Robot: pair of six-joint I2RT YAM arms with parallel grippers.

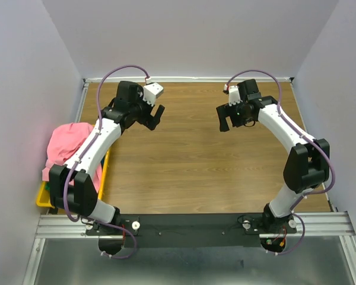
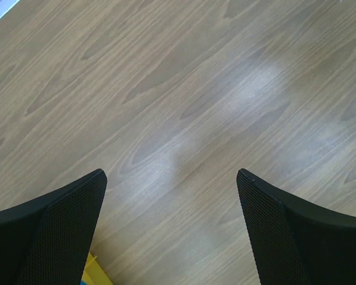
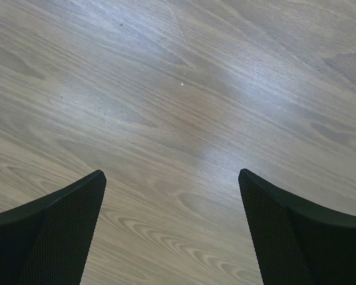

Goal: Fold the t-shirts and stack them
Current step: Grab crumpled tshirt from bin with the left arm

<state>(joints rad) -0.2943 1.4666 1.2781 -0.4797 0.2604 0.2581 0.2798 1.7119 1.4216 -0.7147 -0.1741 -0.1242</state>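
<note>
Jaws, two pairs, gape wide; one pink t-shirt [image 1: 68,141] heaped in one yellow bin [image 1: 43,199]

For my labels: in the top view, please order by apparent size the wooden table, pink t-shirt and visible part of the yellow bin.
1. wooden table
2. pink t-shirt
3. yellow bin, mostly hidden
</note>
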